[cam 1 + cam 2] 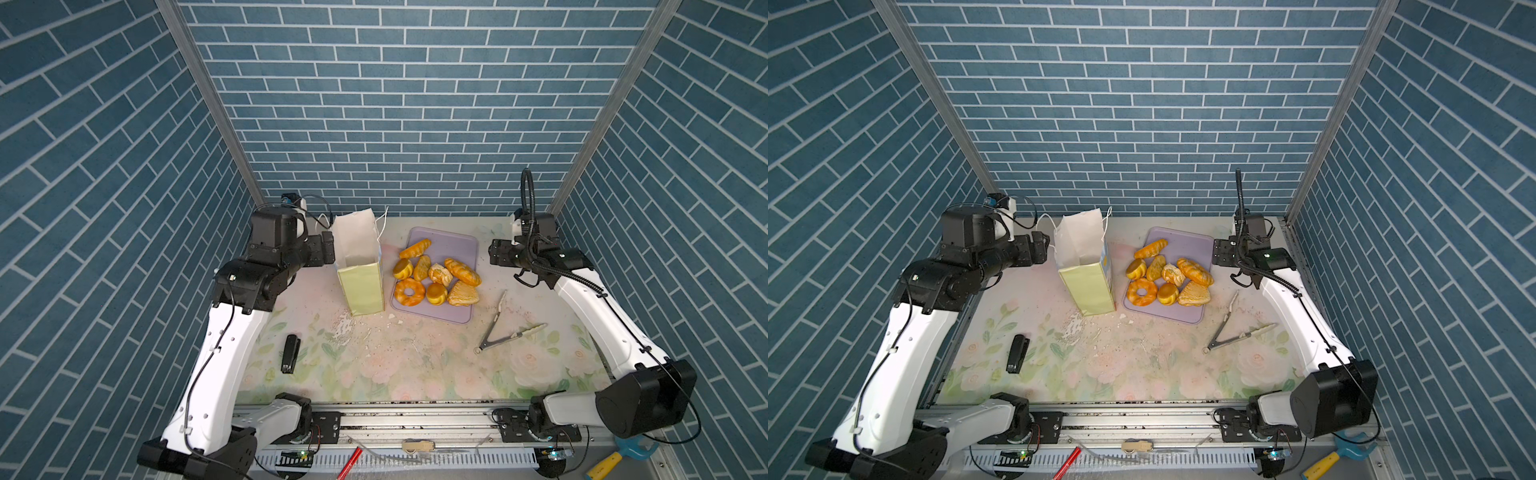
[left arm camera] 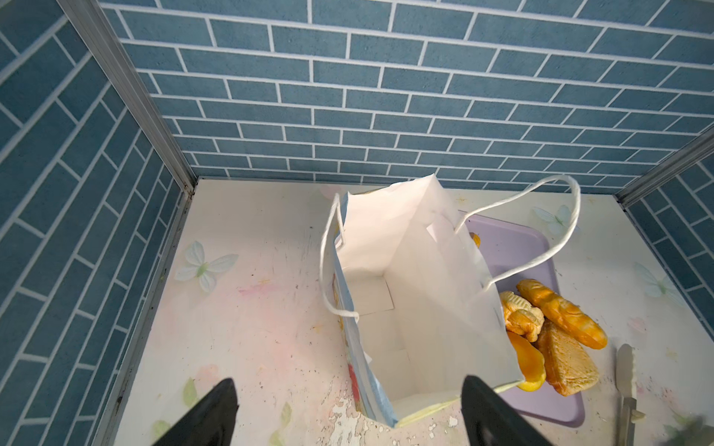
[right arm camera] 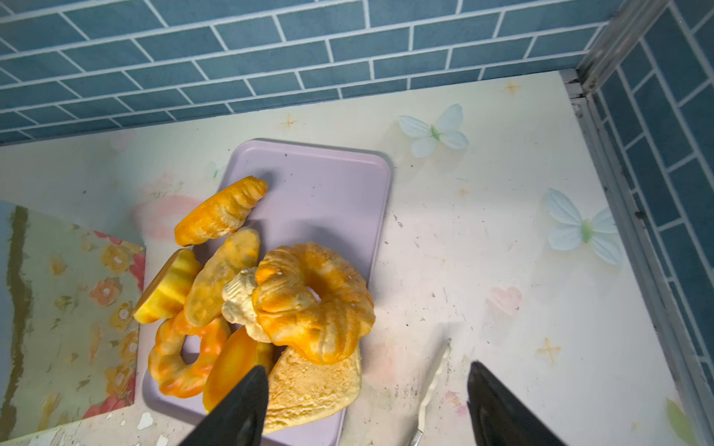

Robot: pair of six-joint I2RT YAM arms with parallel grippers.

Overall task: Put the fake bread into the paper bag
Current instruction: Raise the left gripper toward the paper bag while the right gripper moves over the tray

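With left gripper [image 2: 347, 380] and right gripper [image 3: 367, 366] open and empty, we guess the shiny fake bread [image 1: 436, 274] is light and slippery, best pinched across the middle.

paper bag [image 1: 360, 270] and tray [image 1: 455, 243] side by side at the back of the table [image 1: 415, 374]
the bag stands upright just left of the tray; the fake bread [image 1: 436, 276] lies heaped on the tray's near half. tongs [image 1: 496, 330] lie on the table right of and before the tray, a stapler [image 1: 291, 354] well left, before the bag. left gripper [image 1: 328, 249] just left of the bag's top, right gripper [image 1: 493, 252] right of the tray.
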